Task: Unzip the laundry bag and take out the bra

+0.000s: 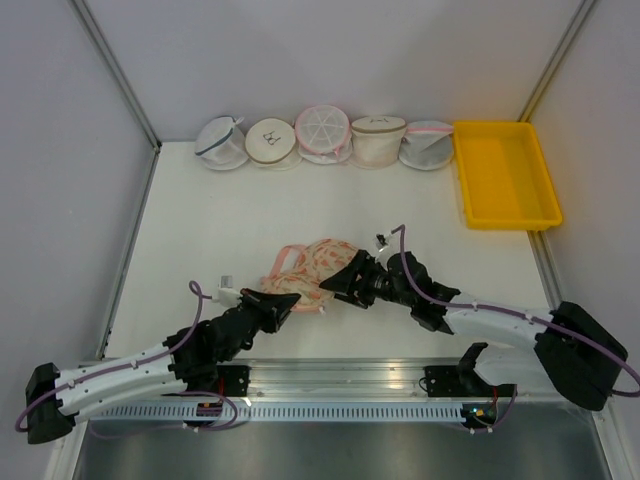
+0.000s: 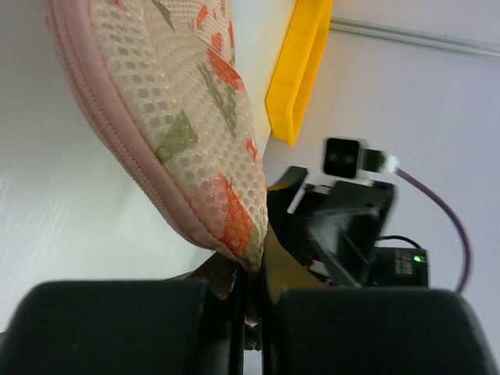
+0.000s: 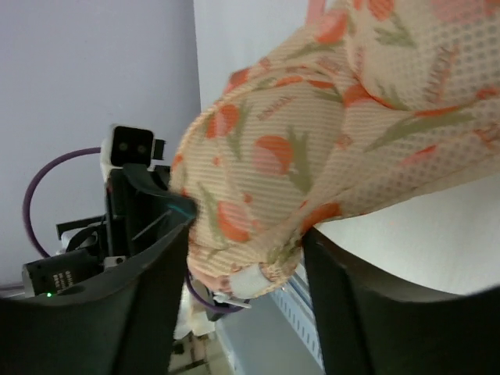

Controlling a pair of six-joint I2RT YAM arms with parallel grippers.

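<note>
At the near edge, the left arm [image 1: 130,375] lies low along the rail from its base left of the middle, its forearm angled right and away so that the left gripper [image 1: 282,303] meets the near left end of the laundry bag [image 1: 315,262]. In the left wrist view its fingers [image 2: 117,328] are pressed together, with the pink-trimmed corner of the bag pinched between them and the patterned mesh rising up and left from the grip. The right arm [image 1: 500,325] starts right of the middle and also runs low, reaching left with a bend at the elbow, and the right gripper [image 1: 347,283] is at the bag's right end. In the right wrist view its fingers [image 3: 148,289] stand well apart, with a bulge of the printed fabric filling the gap between them; it is not clear whether they press on it. The bag is held up over the white table [image 1: 200,230] near its middle, stretched between the two grippers, with a pink loop at its left side. Farther right is a yellow tray [image 1: 463,175]. Along the far edge stand five round mesh bags [image 1: 323,133] in a row, just left of the tray.
</note>
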